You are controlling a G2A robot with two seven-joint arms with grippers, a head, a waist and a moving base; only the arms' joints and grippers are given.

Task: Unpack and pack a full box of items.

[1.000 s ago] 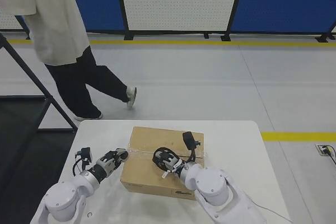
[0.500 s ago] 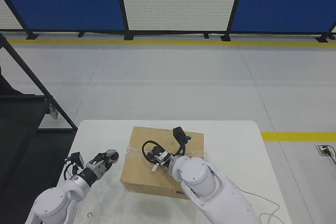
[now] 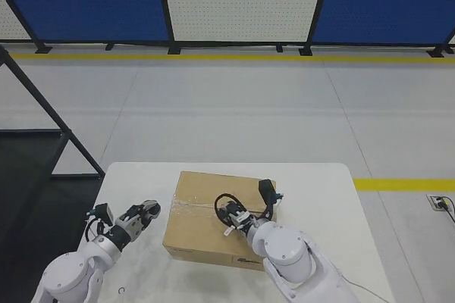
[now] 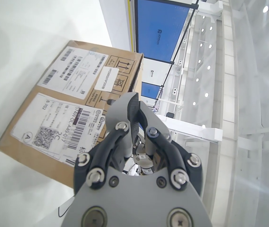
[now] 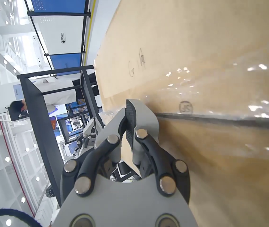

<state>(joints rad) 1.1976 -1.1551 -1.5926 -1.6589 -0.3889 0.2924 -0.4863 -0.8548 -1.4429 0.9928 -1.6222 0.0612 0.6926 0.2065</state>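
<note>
A closed cardboard box (image 3: 205,189) sits in the middle of the white table (image 3: 318,197), its top seam (image 5: 219,116) sealed with clear tape. My right gripper (image 3: 226,212) is shut and rests low over the box top (image 5: 196,36), close to the taped seam, with nothing between its fingers. My left gripper (image 3: 145,210) is shut and empty, just off the box's left side, a short gap away. In the left wrist view the left gripper (image 4: 134,109) points at the box's side (image 4: 77,83), which carries several shipping labels.
A black metal rack (image 3: 30,114) stands off the table's left side. Bare table surface lies to the right of the box and in front of it on the left, where a small ring-like object (image 3: 120,289) lies.
The right gripper slid left along the box top, then back right toward the middle. The left gripper drew back left from the box. A person walking behind the table has left the view.
</note>
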